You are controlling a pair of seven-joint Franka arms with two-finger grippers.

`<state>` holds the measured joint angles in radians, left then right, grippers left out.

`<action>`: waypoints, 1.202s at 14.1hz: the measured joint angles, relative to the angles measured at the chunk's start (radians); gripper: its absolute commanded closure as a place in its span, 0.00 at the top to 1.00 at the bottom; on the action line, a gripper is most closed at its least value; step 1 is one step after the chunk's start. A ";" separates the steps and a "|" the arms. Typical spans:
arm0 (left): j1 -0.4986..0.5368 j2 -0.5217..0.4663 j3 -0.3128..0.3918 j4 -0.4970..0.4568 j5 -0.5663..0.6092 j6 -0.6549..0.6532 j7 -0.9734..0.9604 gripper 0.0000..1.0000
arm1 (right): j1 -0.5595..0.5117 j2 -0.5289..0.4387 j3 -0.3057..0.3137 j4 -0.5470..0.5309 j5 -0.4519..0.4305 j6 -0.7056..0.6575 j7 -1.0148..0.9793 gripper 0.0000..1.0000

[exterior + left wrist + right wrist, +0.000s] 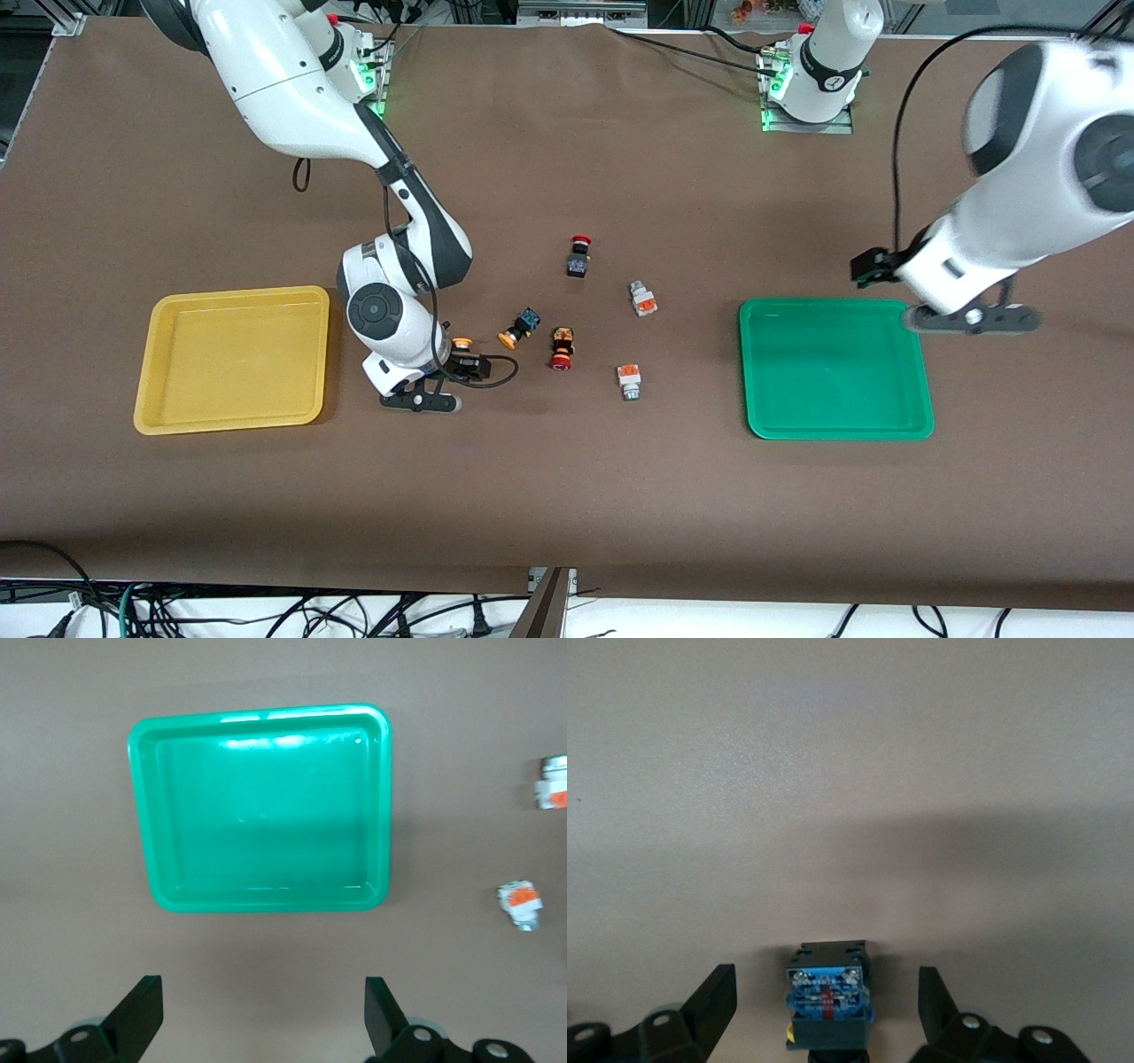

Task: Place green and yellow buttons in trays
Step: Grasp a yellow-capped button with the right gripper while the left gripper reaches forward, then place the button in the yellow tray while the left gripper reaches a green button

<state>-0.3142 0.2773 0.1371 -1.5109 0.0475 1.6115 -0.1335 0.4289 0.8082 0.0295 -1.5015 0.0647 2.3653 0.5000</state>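
My right end effector (827, 1005) is low over the surface (567, 496), fingers (713, 1001) spread wide on either side of a yellow-capped button (827, 997). The pads stand clear of its black body, so I have hold of nothing yet. In the front view this button (462, 343) shows just its orange-yellow cap beside my right wrist, near the yellow tray (232, 359), which lies toward the right arm's end of the surface.

Just beside it, toward the middle, lies the second yellow-capped button (519, 329) on its side. Next come a red-capped switch (562, 347) and, farther from the front camera, another red-capped switch (578, 256) lying on its side. Two white-grey buttons lie closer to the green tray: one (643, 299) farther from the front camera, one (629, 380) nearer.

My left end effector (263, 1014) moves through the air beside the green tray (142, 797), fingers wide apart and holding nothing. Both trays hold nothing.
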 measured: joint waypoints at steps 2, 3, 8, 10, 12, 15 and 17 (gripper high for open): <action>-0.013 0.034 0.000 0.031 0.015 -0.001 0.000 1.00 | 0.009 0.002 0.000 0.000 0.000 0.001 0.022 0.00; -0.010 0.043 0.004 0.033 0.017 -0.005 0.001 1.00 | 0.013 0.002 0.000 0.000 0.000 0.001 0.039 0.00; 0.002 0.087 0.009 0.005 -0.163 -0.029 -0.132 1.00 | 0.009 -0.010 -0.044 0.015 -0.003 -0.052 0.014 0.00; -0.019 0.107 -0.008 -0.061 -0.190 0.078 -0.228 1.00 | -0.015 -0.048 -0.114 0.034 -0.004 -0.175 -0.145 0.00; -0.071 0.129 -0.034 -0.154 -0.195 0.239 -0.336 1.00 | -0.071 -0.100 -0.193 0.038 -0.003 -0.298 -0.362 0.00; -0.155 0.198 -0.091 -0.256 -0.251 0.450 -0.472 1.00 | -0.185 -0.124 -0.279 0.027 -0.002 -0.361 -0.616 0.00; -0.178 0.250 -0.117 -0.265 -0.299 0.526 -0.499 1.00 | -0.262 -0.114 -0.288 0.011 -0.002 -0.357 -0.723 0.65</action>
<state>-0.4923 0.5275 0.0198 -1.7760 -0.2519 2.1375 -0.6324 0.1664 0.6947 -0.2581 -1.4909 0.0624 2.0079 -0.2230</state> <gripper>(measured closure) 0.000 0.590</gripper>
